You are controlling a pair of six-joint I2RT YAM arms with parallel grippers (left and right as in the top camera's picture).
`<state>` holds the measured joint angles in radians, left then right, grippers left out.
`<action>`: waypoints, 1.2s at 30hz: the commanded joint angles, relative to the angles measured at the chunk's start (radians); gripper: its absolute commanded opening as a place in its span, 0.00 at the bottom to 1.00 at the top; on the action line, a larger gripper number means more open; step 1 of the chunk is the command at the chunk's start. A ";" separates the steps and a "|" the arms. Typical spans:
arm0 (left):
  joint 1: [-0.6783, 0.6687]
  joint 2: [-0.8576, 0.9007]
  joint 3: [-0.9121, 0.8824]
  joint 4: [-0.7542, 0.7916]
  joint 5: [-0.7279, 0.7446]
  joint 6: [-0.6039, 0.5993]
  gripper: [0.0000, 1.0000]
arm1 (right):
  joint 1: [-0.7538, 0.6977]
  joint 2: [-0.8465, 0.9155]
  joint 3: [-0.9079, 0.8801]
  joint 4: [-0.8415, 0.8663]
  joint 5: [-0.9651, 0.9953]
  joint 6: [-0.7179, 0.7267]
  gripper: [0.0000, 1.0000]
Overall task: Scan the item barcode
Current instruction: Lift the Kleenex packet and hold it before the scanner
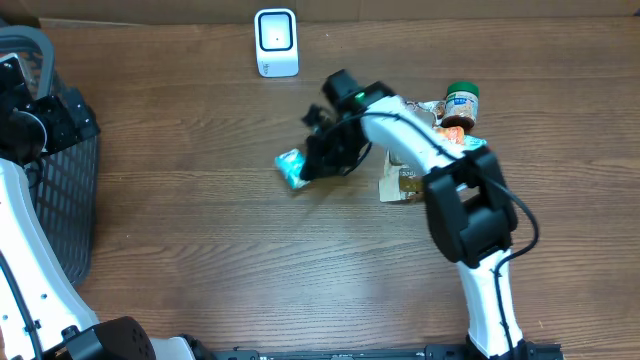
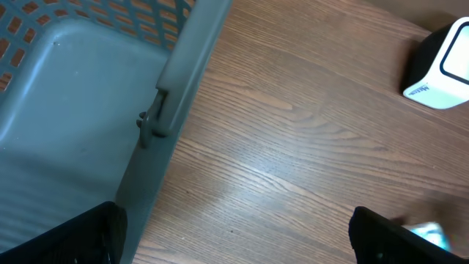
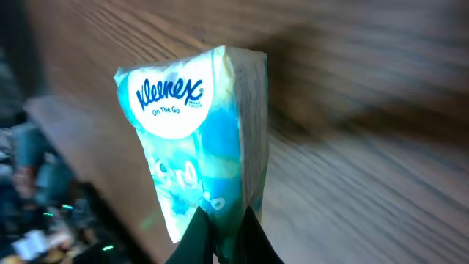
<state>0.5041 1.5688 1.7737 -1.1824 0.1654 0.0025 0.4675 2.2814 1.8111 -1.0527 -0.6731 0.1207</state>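
Your right pincer point(image 1: 312, 162), overhead, is clamped on the tissue pack point(image 1: 291, 168) at the centre of the table point(image 1: 180, 230), well short of the scanner point(image 1: 276, 42). Left wrist: the left pincer point(image 2: 234, 248) gapes idle by the basket point(image 2: 73, 110). Right wrist: the pack is pinched by one edge. The pickup looks made; next, you need to turn its barcode to the scanner.

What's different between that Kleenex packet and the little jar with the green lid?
The Kleenex packet is a soft blue-and-white wrapper; the jar is a hard-looking container with a green lid. The packet is pinched at one end by the right pincer; nothing grips the jar. The packet is nearer the white scanner than the jar is. Both are small shop items.
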 commanded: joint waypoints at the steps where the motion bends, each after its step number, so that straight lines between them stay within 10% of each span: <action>1: 0.000 -0.005 0.019 0.001 0.011 -0.009 1.00 | -0.086 -0.136 0.043 -0.022 -0.111 0.002 0.04; 14: 0.000 -0.005 0.019 0.001 0.011 -0.009 1.00 | -0.219 -0.209 0.043 -0.014 -0.509 0.008 0.04; 36: 0.000 -0.005 0.019 0.001 0.011 -0.009 1.00 | -0.212 -0.209 0.043 0.182 -0.558 0.254 0.04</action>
<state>0.5041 1.5692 1.7737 -1.1824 0.1654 0.0025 0.2504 2.0918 1.8328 -0.8745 -1.2079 0.3664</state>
